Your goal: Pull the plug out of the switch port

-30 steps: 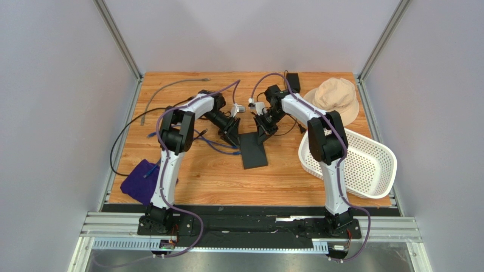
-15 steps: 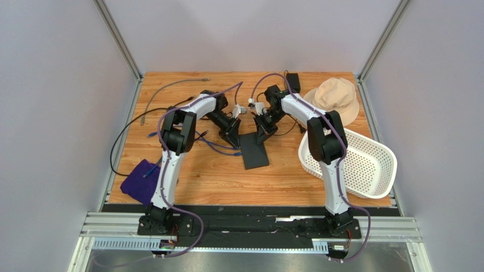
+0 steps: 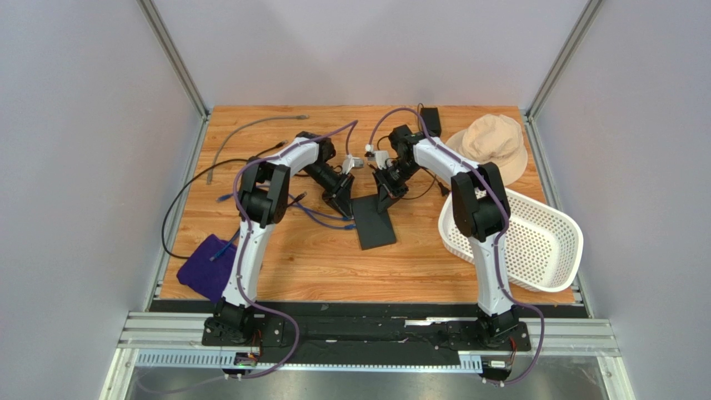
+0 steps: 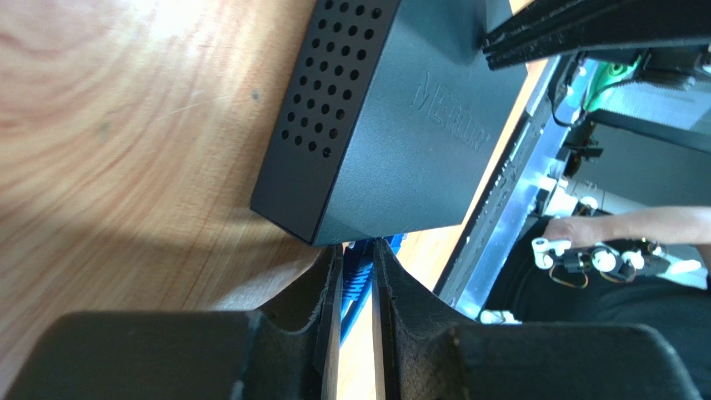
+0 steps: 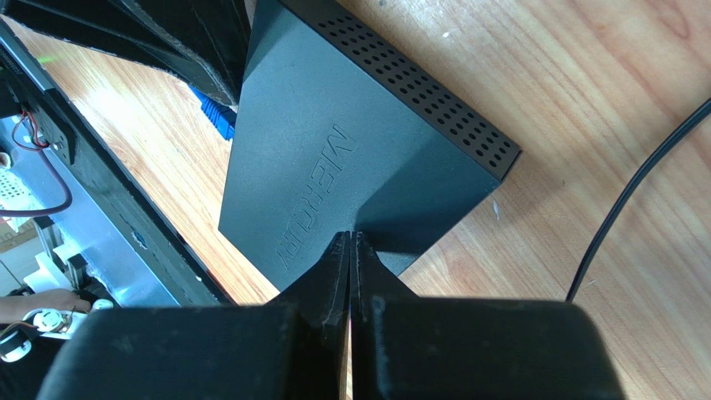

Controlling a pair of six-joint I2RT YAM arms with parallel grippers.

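The switch (image 3: pixel 373 221) is a flat matte-black box lying mid-table; it also shows in the left wrist view (image 4: pixel 392 108) and the right wrist view (image 5: pixel 334 167). A blue plug (image 4: pixel 357 271) sits at its socket side, with its blue cable (image 3: pixel 321 218) trailing left. My left gripper (image 3: pixel 344 200) is shut on the blue plug right against the switch (image 4: pixel 357 250). My right gripper (image 3: pixel 385 197) is shut and empty, its tips (image 5: pixel 351 237) resting on the switch's top near its far edge. The blue plug also shows in the right wrist view (image 5: pixel 215 112). The socket itself is hidden.
A white perforated basket (image 3: pixel 534 242) stands at the right, with a beige hat (image 3: pixel 492 142) behind it. A small black adapter (image 3: pixel 431 114) lies at the back. A purple cloth (image 3: pixel 204 267) lies at the front left. Grey (image 3: pixel 250 125) and black (image 3: pixel 179 208) cables cross the left side.
My left gripper has crept slightly right, toward the switch. The right arm and the switch have hardly moved.
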